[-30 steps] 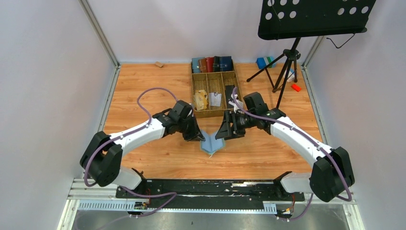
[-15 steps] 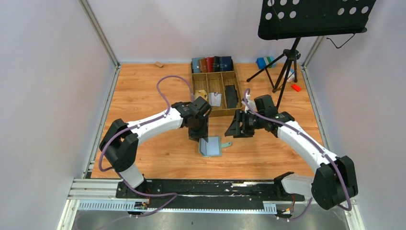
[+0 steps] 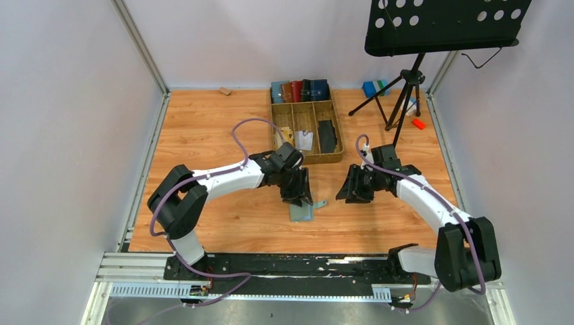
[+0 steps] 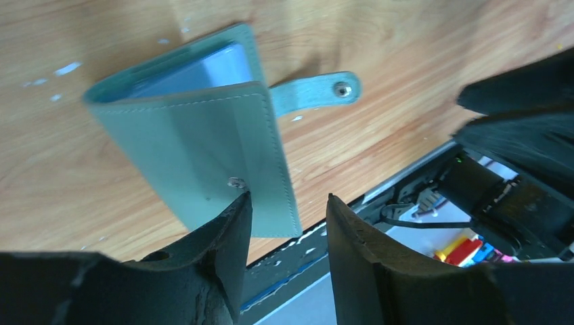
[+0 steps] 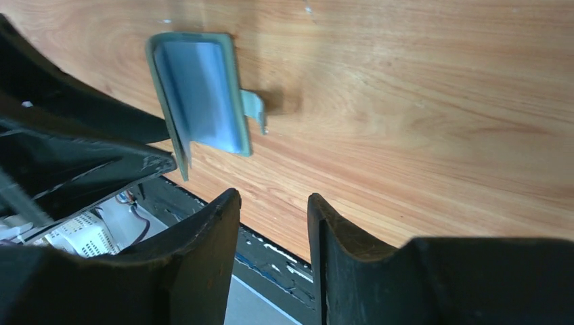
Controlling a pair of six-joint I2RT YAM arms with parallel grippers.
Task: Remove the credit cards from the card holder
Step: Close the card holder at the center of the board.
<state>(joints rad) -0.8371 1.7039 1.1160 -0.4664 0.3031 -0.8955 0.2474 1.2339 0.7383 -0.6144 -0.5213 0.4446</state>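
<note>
- While the left gripper (image 3: pixel 300 200) hangs directly over the card holder (image 3: pixel 302 213), its jaws stand moderately apart and clamp nothing. One fingertip (image 4: pixel 238 217) overlaps the holder's cover in the wrist view, but contact cannot be confirmed.
- The card holder lies flat on the table (image 3: pixel 203 122) near the middle, on the near side of the wooden tray (image 3: pixel 325 160). It is folded over, with pale blue lining showing along the open edge.
- Its snap tab (image 3: pixel 319 203) is unfastened and sticks out to the right, flat on the wood.
- The right gripper (image 3: pixel 344 195) sits low to the right of the holder, apart from it, with jaws moderately spread and empty.
- The credit cards (image 3: pixel 327 135) lie as a dark stack in the tray's right compartment. Whether any are inside the holder cannot be told.
- A tan paper wad (image 3: pixel 284 139) occupies the left compartment.
- A row of wallets (image 3: pixel 300 90) stands at the tray's far end.
</note>
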